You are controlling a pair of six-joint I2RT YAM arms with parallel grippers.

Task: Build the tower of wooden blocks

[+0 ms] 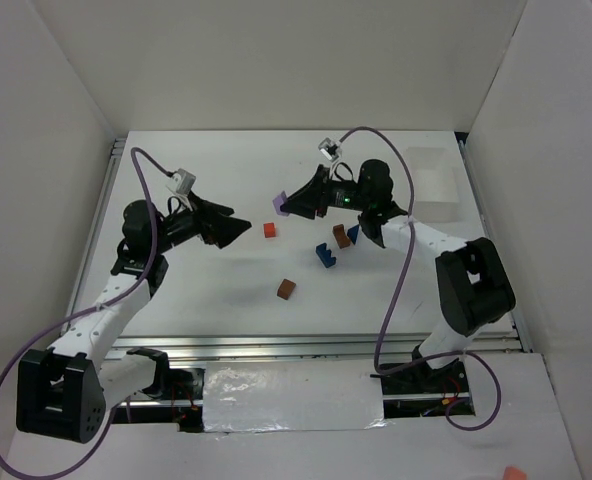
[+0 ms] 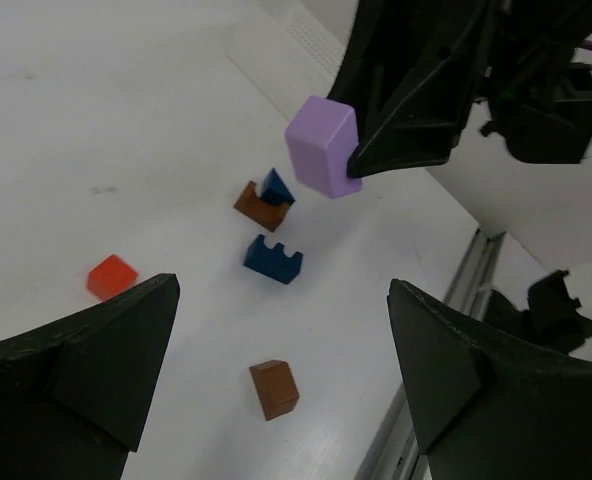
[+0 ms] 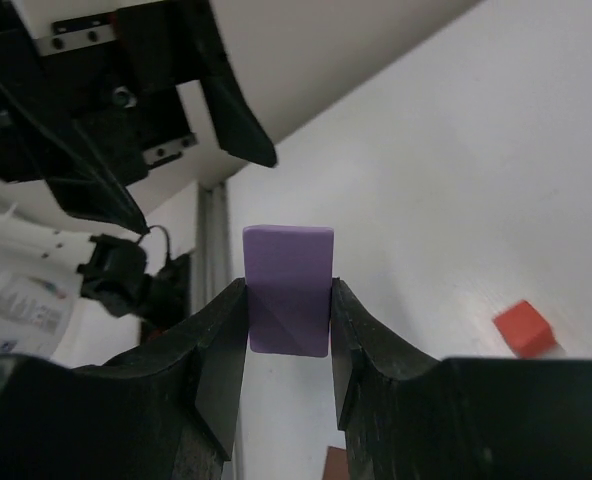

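A pale purple block (image 1: pixel 280 203) (image 2: pixel 323 146) (image 3: pixel 288 255) hangs above the table, and my right gripper (image 1: pixel 289 206) (image 3: pixel 288 292) is shut on it, one finger on each side. My left gripper (image 1: pixel 239 229) (image 2: pixel 281 335) stands open to the left of it, holding nothing. On the table lie a red block (image 1: pixel 270 229) (image 2: pixel 111 276) (image 3: pixel 523 329), a notched blue block (image 1: pixel 324 254) (image 2: pixel 273 259) and a brown block (image 1: pixel 287 289) (image 2: pixel 274 388). Another brown block (image 1: pixel 341 237) (image 2: pixel 250 204) touches a small blue one (image 1: pixel 353 233) (image 2: pixel 276 187).
A clear plastic tray (image 1: pixel 428 185) stands at the back right of the table. A metal rail (image 1: pixel 306 345) runs along the near edge. An orange-red piece (image 1: pixel 514 472) lies off the table at the bottom right.
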